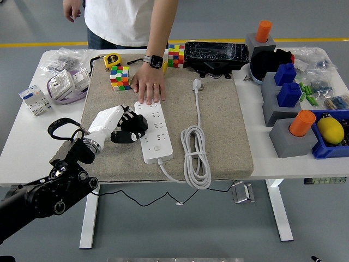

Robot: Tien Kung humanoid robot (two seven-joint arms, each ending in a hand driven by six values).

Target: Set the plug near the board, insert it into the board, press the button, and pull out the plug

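Your power strip (154, 132) (the "board") lies on the beige mat (229, 136) with its long axis running near-to-far, tipped a little so the far end leans left. Its cable leaves the near end, loops into a coil (196, 155) on the right, then runs straight up to the plug (197, 84), which sits on the mat well apart from the strip, to the strip's far right, prongs pointing away from you.

Your left robot hand (122, 126) is just beside the strip's left edge, about mid-length, black fingers (133, 131) curled in and holding a black plug; I can't tell if they touch the strip. No right arm in the shot.

A person's hand (148, 84) is flat on the mat, fingertips at the strip's far end (pretty much pinning it).

Room-wise: bare mat between the strip and the coil, more to the right of the cable up to the mat's right edge. The surface (22, 147) is bare at the near left. A Rubik's cube (120, 77) sits just left of the person's hand.
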